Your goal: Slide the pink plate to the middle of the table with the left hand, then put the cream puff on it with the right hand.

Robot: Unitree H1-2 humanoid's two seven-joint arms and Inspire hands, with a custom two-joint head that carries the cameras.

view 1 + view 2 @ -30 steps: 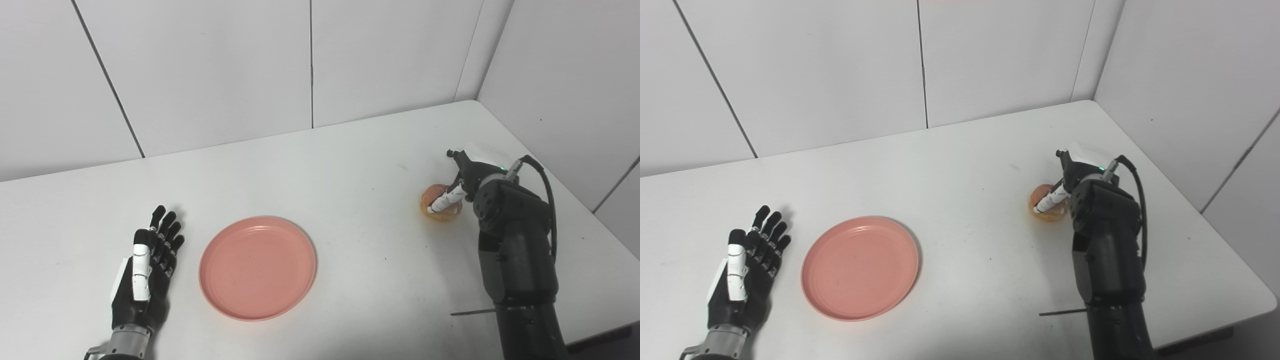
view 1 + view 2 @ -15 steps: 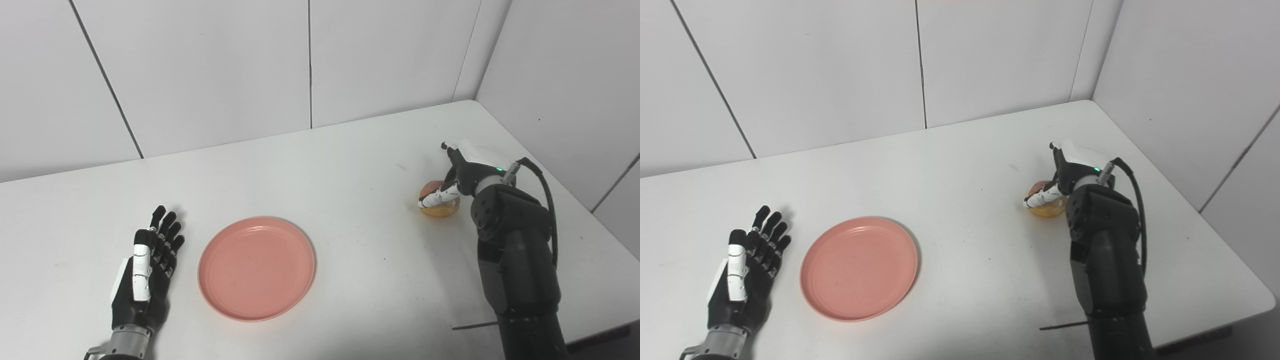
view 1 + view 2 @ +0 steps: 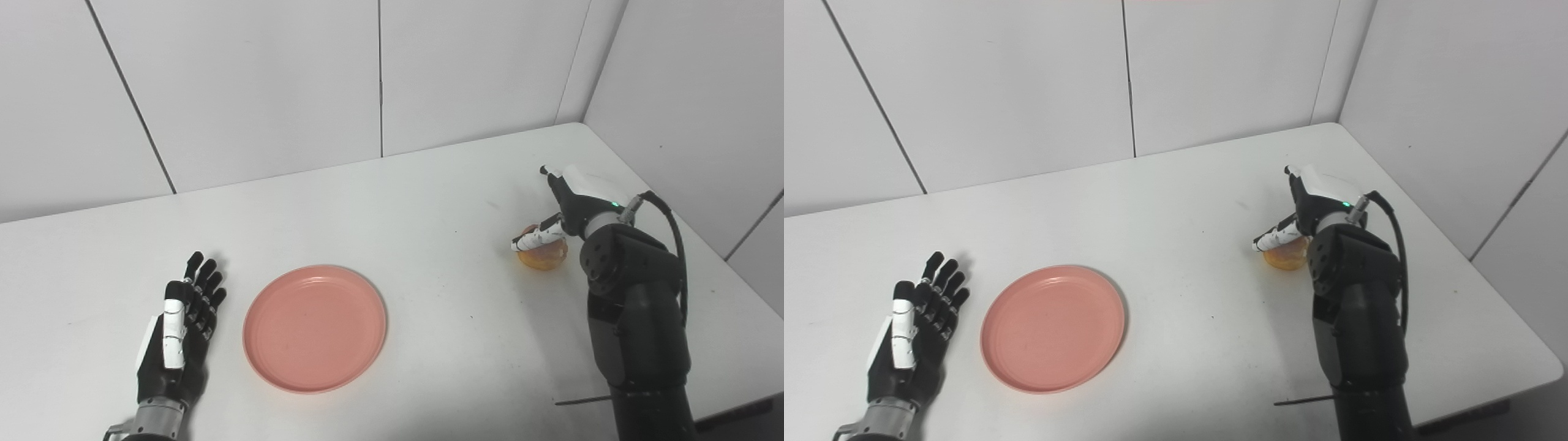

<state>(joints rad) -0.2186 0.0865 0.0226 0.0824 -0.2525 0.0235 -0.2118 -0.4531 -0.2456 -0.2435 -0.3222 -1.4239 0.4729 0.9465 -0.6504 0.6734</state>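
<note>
The pink plate (image 3: 314,327) lies flat on the white table (image 3: 429,202), left of centre near the front. My left hand (image 3: 180,331) rests open and flat on the table just left of the plate, not touching it. The cream puff (image 3: 545,256), golden brown, sits on the table at the right. My right hand (image 3: 566,202) hovers over its far side, fingers spread, the white thumb reaching across the puff's top. The right forearm (image 3: 631,306) hides the puff's right edge.
White wall panels close off the table at the back and along the right side. The table's front right edge runs just past the right arm. A thin dark rod (image 3: 582,401) sticks out beside that arm, low over the table.
The right hand has lifted and tipped back, and its thumb now lies higher across the puff. The puff, the plate and the left hand have stayed where they were.
</note>
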